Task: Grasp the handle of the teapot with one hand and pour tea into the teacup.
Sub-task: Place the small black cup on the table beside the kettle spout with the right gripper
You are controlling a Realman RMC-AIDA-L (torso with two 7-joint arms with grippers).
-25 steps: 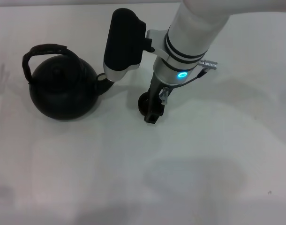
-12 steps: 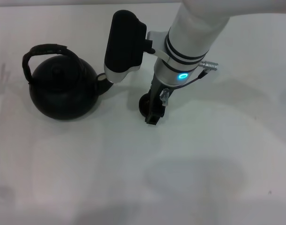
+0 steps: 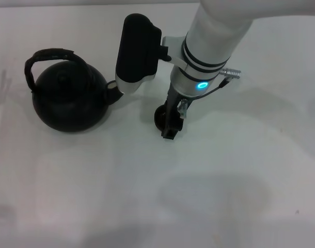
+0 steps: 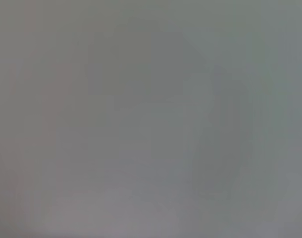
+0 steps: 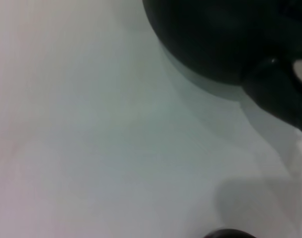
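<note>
The matte-black teapot (image 3: pixel 69 101) stands on the white table at the left, its arched handle (image 3: pixel 49 56) upright over the lid. Its spout (image 3: pixel 114 93) points right, partly hidden behind my right wrist's black housing (image 3: pixel 138 46). The tiny black teacup (image 3: pixel 160 117) sits just right of the spout. My right gripper (image 3: pixel 169 126) reaches down from the upper right and is shut on the teacup's right rim, low at the table. The right wrist view shows the teapot's round body (image 5: pixel 210 34) close by. My left gripper is out of view.
The white table (image 3: pixel 209 186) stretches wide in front and to the right of the cup. My right arm (image 3: pixel 214 36) crosses the upper right of the scene. The left wrist view shows only a plain grey blur.
My right gripper has crept slightly right and toward the front, and the teacup has shifted with it. The teapot has not moved.
</note>
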